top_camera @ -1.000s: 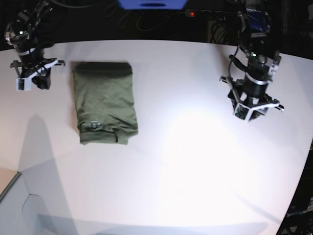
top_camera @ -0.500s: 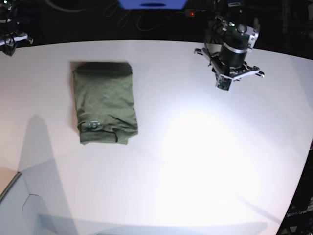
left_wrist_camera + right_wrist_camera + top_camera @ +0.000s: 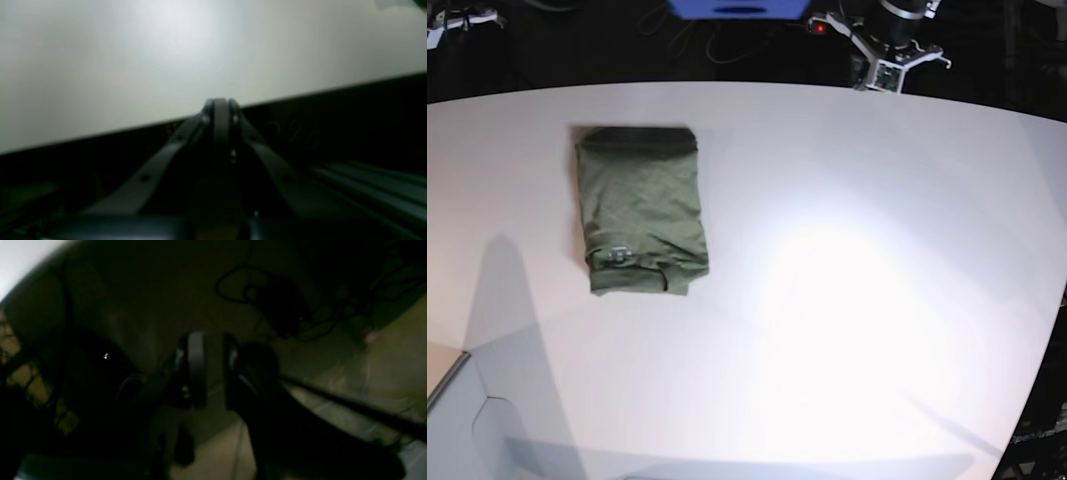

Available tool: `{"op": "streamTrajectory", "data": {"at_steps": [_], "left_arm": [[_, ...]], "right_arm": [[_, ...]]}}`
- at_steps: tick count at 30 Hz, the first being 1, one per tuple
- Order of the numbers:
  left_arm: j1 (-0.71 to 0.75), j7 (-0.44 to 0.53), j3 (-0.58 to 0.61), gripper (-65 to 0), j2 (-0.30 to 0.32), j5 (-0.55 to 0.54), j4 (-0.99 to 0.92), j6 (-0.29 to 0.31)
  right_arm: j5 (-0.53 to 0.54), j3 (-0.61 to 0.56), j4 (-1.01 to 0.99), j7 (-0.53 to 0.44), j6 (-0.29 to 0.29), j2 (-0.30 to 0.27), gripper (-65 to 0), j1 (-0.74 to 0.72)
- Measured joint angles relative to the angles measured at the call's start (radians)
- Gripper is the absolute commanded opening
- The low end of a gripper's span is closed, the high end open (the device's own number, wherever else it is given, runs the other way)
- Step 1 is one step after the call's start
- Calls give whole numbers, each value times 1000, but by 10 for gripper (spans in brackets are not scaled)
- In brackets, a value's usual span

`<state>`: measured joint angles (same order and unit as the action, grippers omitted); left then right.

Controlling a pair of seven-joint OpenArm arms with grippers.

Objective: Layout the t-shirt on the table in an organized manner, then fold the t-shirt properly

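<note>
The olive-green t-shirt (image 3: 640,210) lies folded into a neat rectangle on the left part of the white table (image 3: 847,300), its neck label near the front edge of the fold. My left gripper (image 3: 220,106) is shut with nothing in it and hovers just beyond the table's far edge (image 3: 166,56). In the base view the left gripper (image 3: 883,62) sits at the top right, far from the shirt. My right gripper (image 3: 213,368) stands open by a narrow gap with nothing in it, off the table over a dark floor. The base view shows the right gripper (image 3: 459,16) only at the top left corner.
A blue object (image 3: 739,8) and a red light (image 3: 820,28) sit behind the table's far edge among dark cables (image 3: 267,296). A grey panel (image 3: 457,420) lies at the lower left corner. A sliver of the table (image 3: 20,260) shows in the right wrist view.
Both arms have pulled back from above the table to beyond its far edge. The left gripper has gone from open to shut. The folded t-shirt has not moved.
</note>
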<state>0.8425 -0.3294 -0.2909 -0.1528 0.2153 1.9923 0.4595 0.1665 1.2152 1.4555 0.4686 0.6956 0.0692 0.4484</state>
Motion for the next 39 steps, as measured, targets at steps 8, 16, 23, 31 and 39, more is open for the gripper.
{"op": "streamTrajectory", "data": {"at_steps": [8, 16, 23, 31, 39], "left_arm": [[95, 9, -5, -650, -3, -65, -21, -3], [24, 20, -10, -650, 51, -64, -344, 3], [-125, 144, -116, -650, 147, -74, -758, 0], [-317, 374, -121, -650, 268, -78, -1223, 1], [-485, 476, -119, -650, 349, -69, -1559, 1]], "right_arm": [[-5, -51, -130, 3, 0, -14, -574, 17], [-8, -142, -350, 0, -1, -14, -574, 27], [-67, -337, -452, -156, -8, 9, -574, 57], [-171, -352, -663, -299, -12, 14, -574, -10], [-267, -352, -930, -558, -38, -108, -574, -87]]}}
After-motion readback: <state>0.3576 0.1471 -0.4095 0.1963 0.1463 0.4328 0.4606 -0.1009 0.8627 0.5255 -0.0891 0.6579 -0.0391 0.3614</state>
